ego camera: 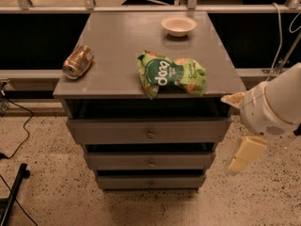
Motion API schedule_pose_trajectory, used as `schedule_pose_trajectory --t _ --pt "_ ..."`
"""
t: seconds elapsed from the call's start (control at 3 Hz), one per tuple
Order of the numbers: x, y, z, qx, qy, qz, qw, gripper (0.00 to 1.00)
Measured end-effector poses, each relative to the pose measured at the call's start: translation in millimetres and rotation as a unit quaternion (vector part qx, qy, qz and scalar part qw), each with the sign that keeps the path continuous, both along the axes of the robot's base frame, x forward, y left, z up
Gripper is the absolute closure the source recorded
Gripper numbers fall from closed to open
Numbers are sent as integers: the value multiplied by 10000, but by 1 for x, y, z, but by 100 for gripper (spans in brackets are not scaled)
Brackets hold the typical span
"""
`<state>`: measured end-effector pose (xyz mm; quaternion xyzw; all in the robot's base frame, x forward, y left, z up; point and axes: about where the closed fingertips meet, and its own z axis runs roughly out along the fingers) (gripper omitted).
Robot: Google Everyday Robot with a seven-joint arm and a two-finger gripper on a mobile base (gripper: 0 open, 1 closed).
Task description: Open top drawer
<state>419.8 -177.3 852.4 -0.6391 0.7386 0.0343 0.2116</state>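
**Inspection Record: Drawer Unit and Arm Position**

The grey cabinet (122, 36) stood on a speckled floor (42, 173) in front of a dark railing. It carried three drawer fronts, one above another.

The top drawer (108, 132) sat directly under the cabinet's top board. Its long flat front ran nearly the full width of the unit. One small round knob (151, 134) was fixed at its centre. A dark gap showed between the top board and the upper edge of this front. Nothing was touching the knob or the front.

The middle drawer (117, 161) and the bottom drawer (122, 181) lay below it, each with its own small centre knob.

Three items rested on the top board:
- A can (77, 62) lay on its side near the left edge.
- A green snack bag (171, 74) lay crumpled towards the front, right of centre.
- A white bowl (178, 26) stood upright near the back edge.

All three were well apart from one another.

The robot's arm (277, 105) entered from the right edge of the view, beside the cabinet's front right corner. The gripper (243, 155) hung below the arm's white body, pointing downward and level with the middle drawer. It was off to the right of the cabinet, apart from it. Nothing was seen in its hold. It was spread open.

Dark cables (16, 126) trailed over the floor at the left.
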Motion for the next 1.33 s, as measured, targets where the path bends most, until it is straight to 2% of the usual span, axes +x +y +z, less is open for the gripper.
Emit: schedule_pose_trajectory --t 0.33,0.67,1.0,1.33 --pt "11 2 -2 -5 -417 232 9989 0" --pt "12 8 -13 -129 -324 217 9992 0" --pt "8 19 -48 -83 -380 375 9985 0" --pt "25 45 -96 -44 -879 756 9932 0"
